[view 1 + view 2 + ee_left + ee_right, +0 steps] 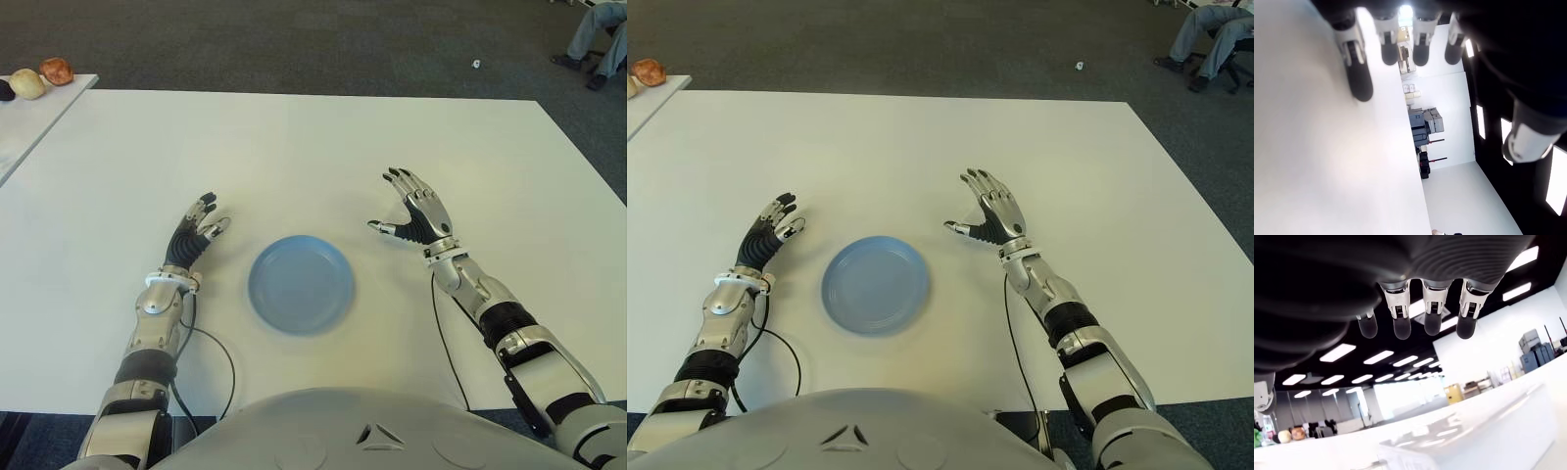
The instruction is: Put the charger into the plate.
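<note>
A round blue plate (301,283) lies on the white table (313,157) near its front edge, with nothing in it. No charger shows in any view. My left hand (199,229) is to the left of the plate, fingers stretched out and holding nothing. My right hand (415,213) is to the right of the plate, palm facing it, fingers spread and thumb out, holding nothing. Both wrist views show straight fingers (1400,318) with nothing between them.
A second white table (39,108) at the far left carries a few small rounded objects (44,76). Dark carpet lies beyond the table. A seated person's legs (596,39) show at the far right corner, and a small white item (476,65) lies on the floor.
</note>
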Tool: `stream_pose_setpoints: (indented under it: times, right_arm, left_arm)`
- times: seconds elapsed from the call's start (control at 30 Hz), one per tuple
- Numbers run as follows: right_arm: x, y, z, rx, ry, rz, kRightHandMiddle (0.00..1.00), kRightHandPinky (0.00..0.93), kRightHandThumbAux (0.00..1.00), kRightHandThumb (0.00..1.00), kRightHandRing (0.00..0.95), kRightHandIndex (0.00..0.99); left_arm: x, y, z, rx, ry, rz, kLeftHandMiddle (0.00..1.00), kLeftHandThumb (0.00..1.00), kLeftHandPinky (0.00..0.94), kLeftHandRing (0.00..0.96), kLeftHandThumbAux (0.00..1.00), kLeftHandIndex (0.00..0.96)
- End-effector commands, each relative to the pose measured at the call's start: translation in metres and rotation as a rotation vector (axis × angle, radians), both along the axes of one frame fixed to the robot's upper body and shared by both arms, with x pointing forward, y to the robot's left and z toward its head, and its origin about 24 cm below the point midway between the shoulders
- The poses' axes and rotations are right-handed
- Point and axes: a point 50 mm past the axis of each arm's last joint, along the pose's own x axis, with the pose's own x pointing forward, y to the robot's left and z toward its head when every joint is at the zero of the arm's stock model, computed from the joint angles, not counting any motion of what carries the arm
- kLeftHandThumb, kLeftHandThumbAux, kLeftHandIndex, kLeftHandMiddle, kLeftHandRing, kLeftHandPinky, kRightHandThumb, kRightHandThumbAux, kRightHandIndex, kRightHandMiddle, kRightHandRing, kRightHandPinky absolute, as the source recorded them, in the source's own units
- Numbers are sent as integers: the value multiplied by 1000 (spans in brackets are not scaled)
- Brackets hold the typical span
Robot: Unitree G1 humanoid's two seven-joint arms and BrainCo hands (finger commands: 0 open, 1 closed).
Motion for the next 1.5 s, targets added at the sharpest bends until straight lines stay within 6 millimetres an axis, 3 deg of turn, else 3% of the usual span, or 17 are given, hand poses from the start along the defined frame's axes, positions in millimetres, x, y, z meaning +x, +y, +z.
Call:
stream_pose_setpoints:
  times: [0.03,0.6,1.5]
  right_arm:
    - [-2,-1,-1,16,27,-32,0,0,332,63,0,0]
    - [-8,3,1,41,35,-38,0,0,312,120,0,0]
    - [-19,-3,-14,3,94,-58,0,0,323,101,0,0]
  left_arm:
    - [-13,1,-19,15,123,5,65,0,36,53,531,31]
    - [-12,2,-20,18,130,2,66,0,25,51,514,37]
    - [-11,3,-17,29,137,14,64,0,15,44,544,54]
